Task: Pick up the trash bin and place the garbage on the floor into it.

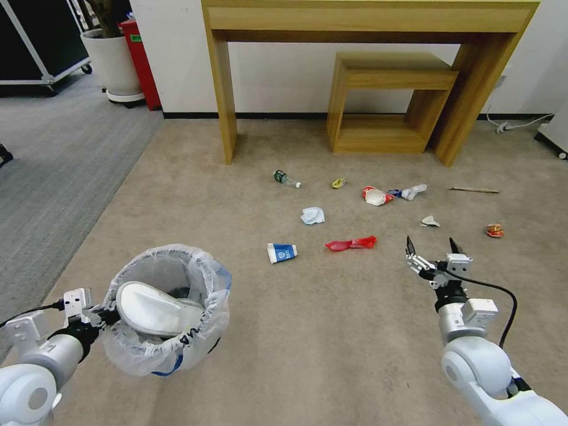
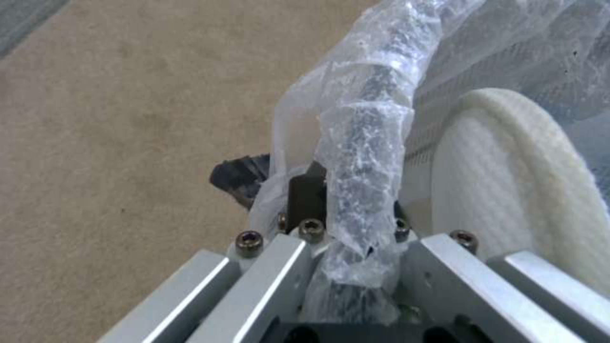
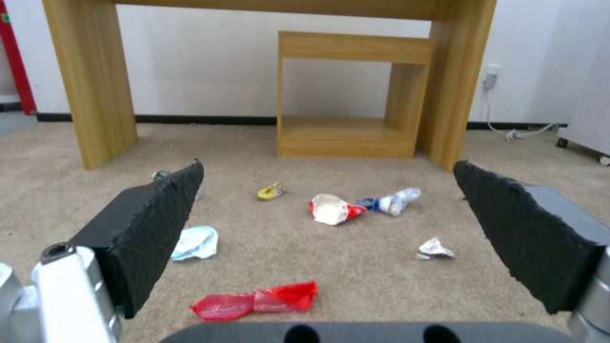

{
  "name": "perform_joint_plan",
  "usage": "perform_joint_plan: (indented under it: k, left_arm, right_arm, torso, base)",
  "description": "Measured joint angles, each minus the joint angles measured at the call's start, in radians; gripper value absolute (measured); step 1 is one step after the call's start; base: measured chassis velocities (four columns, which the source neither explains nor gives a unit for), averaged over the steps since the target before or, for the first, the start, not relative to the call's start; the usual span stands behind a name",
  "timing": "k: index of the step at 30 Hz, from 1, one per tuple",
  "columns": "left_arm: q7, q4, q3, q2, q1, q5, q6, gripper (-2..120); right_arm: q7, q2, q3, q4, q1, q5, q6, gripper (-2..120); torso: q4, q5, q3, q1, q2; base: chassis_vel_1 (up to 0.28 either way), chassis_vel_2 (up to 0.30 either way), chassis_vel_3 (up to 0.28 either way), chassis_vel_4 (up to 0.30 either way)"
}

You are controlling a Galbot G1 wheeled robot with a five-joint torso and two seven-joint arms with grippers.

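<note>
My left gripper (image 1: 105, 316) is shut on the rim of the trash bin (image 1: 155, 354), holding it above the floor (image 1: 307, 343). The left wrist view shows the bag-wrapped rim (image 2: 365, 143) between the jaws, and a white slipper (image 2: 508, 181) lying inside (image 1: 148, 310). My right gripper (image 1: 431, 245) hangs open and empty over the carpet, its pads (image 3: 159, 228) wide apart. Garbage lies ahead: a blue-white cup (image 1: 281, 252), a red wrapper (image 1: 351, 243) (image 3: 254, 300), crumpled paper (image 1: 312, 215) (image 3: 197, 242), a bottle (image 1: 287, 178), a red-white wrapper (image 1: 376, 196), a stick (image 1: 474, 190) and an orange wrapper (image 1: 494, 230).
A wooden desk (image 1: 222, 89) stands against the wall with a wooden cube shelf (image 1: 384, 100) beneath it. A white plant pot (image 1: 115, 65) and a red box (image 1: 142, 62) sit at the far left beside grey ribbed carpet (image 1: 53, 154). A cable (image 1: 515, 125) lies at the far right.
</note>
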Motion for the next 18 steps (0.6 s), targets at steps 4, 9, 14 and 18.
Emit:
perform_joint_plan:
  k: [4,9,14,18]
  left_arm:
    - [0.012,0.008,0.001,0.012,-0.004,0.0,-0.005,1]
    - [0.015,0.011,0.003,0.017,-0.006,-0.001,-0.005,1]
    - [0.015,0.011,0.008,0.016,-0.008,-0.001,-0.005,1]
    - [0.013,0.011,0.007,0.019,-0.012,-0.007,-0.005,1]
  right_arm:
    - [-0.001,0.003,0.0,0.0,-0.004,-0.002,0.002,100]
    - [-0.001,0.003,0.003,0.003,-0.009,-0.003,0.003,100]
    - [-0.002,0.004,0.006,0.003,-0.013,-0.005,0.008,100]
    - [-0.003,0.006,0.006,0.003,-0.009,-0.006,0.005,100]
  torso:
    - [-0.0001,0.0,0.0,0.0,0.0]
    - [0.0001,-0.0002,0.0,0.0,0.0]
    - [0.0,-0.0002,0.0,0.0,0.0]
    - [0.0,-0.0002,0.0,0.0,0.0]
  base:
    - [0.0,0.0,0.0,0.0]
    - [0.0,0.0,0.0,0.0]
    - [0.0,0.0,0.0,0.0]
    - [0.0,0.0,0.0,0.0]
